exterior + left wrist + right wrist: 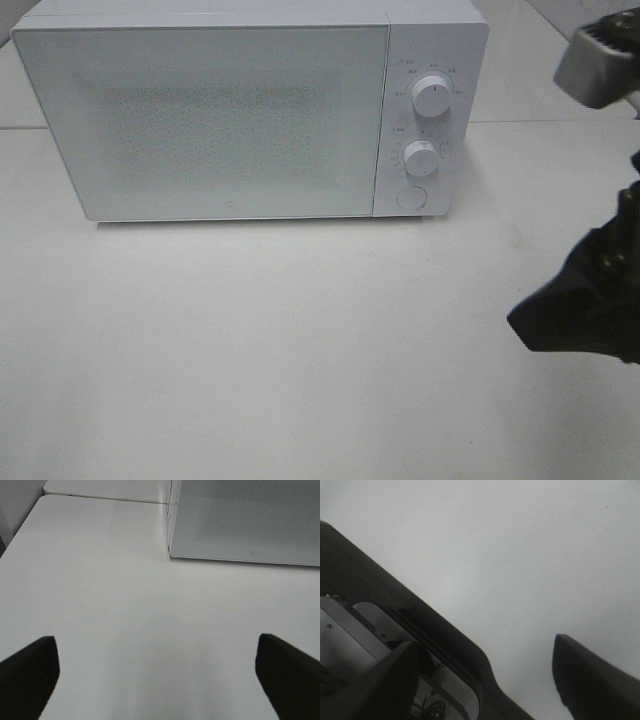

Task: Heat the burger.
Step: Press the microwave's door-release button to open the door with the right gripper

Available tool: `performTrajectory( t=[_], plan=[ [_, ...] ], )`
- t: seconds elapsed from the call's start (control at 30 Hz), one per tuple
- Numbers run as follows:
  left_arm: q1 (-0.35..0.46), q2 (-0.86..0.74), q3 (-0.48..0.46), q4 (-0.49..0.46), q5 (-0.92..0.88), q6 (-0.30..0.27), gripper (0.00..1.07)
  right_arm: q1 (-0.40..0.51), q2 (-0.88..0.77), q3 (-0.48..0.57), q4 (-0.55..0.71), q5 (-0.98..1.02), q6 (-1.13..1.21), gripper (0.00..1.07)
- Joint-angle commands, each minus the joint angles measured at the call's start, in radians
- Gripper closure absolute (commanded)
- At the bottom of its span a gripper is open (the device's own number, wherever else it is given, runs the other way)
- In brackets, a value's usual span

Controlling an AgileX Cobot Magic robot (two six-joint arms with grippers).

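Burger is out of sight in every view. Left tool [160,680] hangs spread wide over the white bench [125,605], near the shut microwave [200,120]. Right tool [487,682] is spread too, pinching nothing, above the bench's right side.

Nothing legible here: tiny markings ring the microwave's [250,110] upper knob [431,97] and lower knob [421,158], a small logo [222,209] sits low on its door [200,120], all too blurred.
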Motion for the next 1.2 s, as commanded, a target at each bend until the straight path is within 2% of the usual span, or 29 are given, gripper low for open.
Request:
performTrajectory(
  t=[0.03,0.17,0.27,0.3,0.37,0.4,0.43,0.5,0.53,0.57,0.63,0.77,1.03,1.2],
  plan=[
    [0.002,-0.014,0.002,-0.006,-0.011,0.000,0.07,-0.006,-0.085,-0.006,-0.007,0.093,0.012,0.33],
    [0.002,-0.014,0.002,-0.006,-0.011,0.000,0.07,-0.006,-0.150,-0.002,-0.008,0.133,0.025,0.33],
    [0.002,-0.014,0.002,-0.006,-0.011,0.000,0.07,-0.046,-0.205,-0.002,0.003,0.162,0.027,0.33],
    [0.002,-0.014,0.002,-0.006,-0.011,0.000,0.07,-0.103,-0.244,-0.002,0.004,0.180,0.027,0.33],
    [0.002,-0.014,0.002,-0.006,-0.011,0.000,0.07,-0.132,-0.260,-0.002,0.004,0.190,0.027,0.33],
    [0.002,-0.014,0.002,-0.006,-0.011,0.000,0.07,-0.207,-0.306,-0.002,0.000,0.204,0.023,0.33],
    [0.002,-0.014,0.002,-0.006,-0.011,0.000,0.07,-0.207,-0.306,-0.002,0.000,0.204,0.023,0.33],
    [0.002,-0.014,0.002,-0.006,-0.011,0.000,0.07,-0.305,-0.379,-0.002,-0.003,0.206,0.011,0.33],
    [0.002,-0.014,0.002,-0.006,-0.011,0.000,0.07,-0.305,-0.379,-0.002,-0.003,0.206,0.011,0.33],
    [0.002,-0.014,0.002,-0.006,-0.011,0.000,0.07,-0.364,-0.435,-0.002,-0.003,0.206,0.008,0.33],
    [0.002,-0.014,0.002,-0.006,-0.011,0.000,0.07,-0.384,-0.458,-0.002,-0.003,0.206,0.008,0.33],
    [0.002,-0.014,0.002,-0.006,-0.011,0.000,0.07,-0.479,-0.603,-0.002,-0.003,0.205,0.008,0.33],
    [0.002,-0.014,0.002,-0.006,-0.011,0.000,0.07,-0.530,-0.803,-0.002,-0.006,0.197,0.015,0.33],
    [0.002,-0.014,0.002,-0.006,-0.011,0.000,0.07,-0.530,-0.921,0.016,-0.007,0.192,0.015,0.33]
  ],
)
